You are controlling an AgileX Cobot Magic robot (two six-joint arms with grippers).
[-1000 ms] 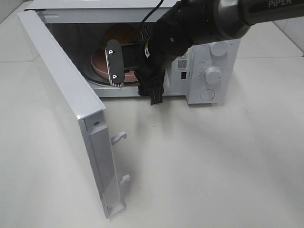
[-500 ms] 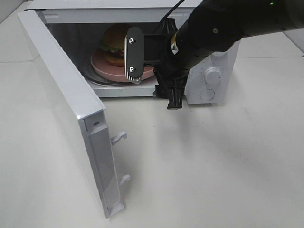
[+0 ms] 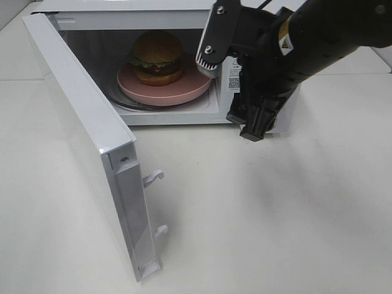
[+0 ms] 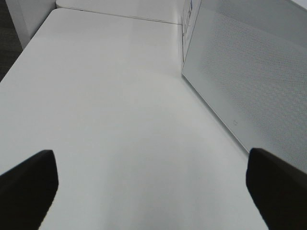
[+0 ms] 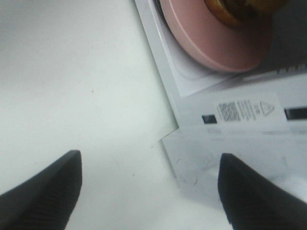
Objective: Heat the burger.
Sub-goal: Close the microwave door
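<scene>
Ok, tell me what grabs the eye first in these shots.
First, the burger on its pink plate, sitting inside the white microwave at the top of the high view. Then the door, swung wide open on the left. The black right gripper hangs open and empty in front of the oven's right side.

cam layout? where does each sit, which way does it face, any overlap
Exterior high: mounted high, looking down on table and open microwave; right arm and right gripper show.
Left wrist: on left arm, low, looking along the table at the microwave door; open left gripper tips show.
Right wrist: on right arm, looking down at microwave sill, pink plate, burger; open gripper's tips show.
Shared: exterior high and right wrist both see plate, burger, code sticker.
</scene>
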